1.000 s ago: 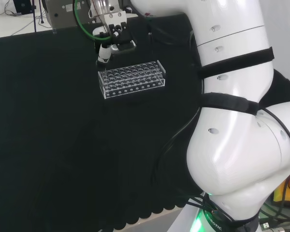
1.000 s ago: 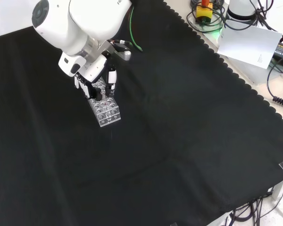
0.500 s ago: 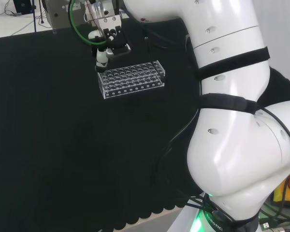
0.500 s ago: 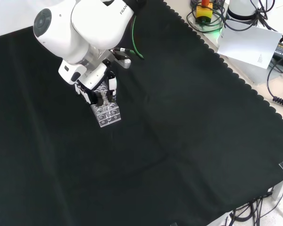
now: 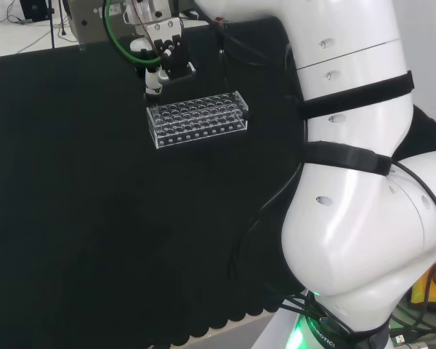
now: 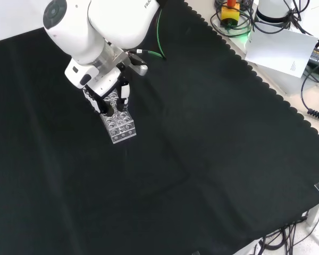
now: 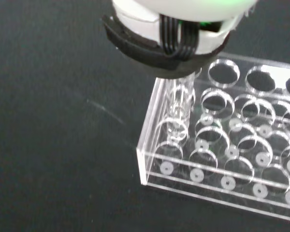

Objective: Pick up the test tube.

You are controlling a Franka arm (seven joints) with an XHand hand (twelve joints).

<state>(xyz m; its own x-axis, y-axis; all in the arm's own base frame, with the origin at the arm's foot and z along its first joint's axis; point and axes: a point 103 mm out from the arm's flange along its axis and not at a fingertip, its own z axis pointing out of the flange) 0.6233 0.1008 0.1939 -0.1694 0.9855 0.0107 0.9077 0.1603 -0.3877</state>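
A clear plastic rack [image 5: 196, 120] with many round holes lies on the black cloth, also seen in the front view [image 6: 120, 126]. My hand [image 5: 160, 64] hovers over the rack's left end in the head view, fingers pointing down [image 6: 107, 100]. In the wrist view the black and white fingers [image 7: 166, 46] are curled round the top of a clear test tube [image 7: 179, 104]. The tube stands upright in a corner hole of the rack [image 7: 217, 171], its lower end still between the rack's plates.
The arm's big white links [image 5: 349, 182] rise at the right of the head view. Black cloth stretches wide around the rack. Cables, a white sheet [image 6: 282, 50] and devices lie beyond the cloth's scalloped edge at the front view's right.
The hand has shifted a little sideways above the rack's end, keeping its fingers closed on the tube. The rack has stayed in place.
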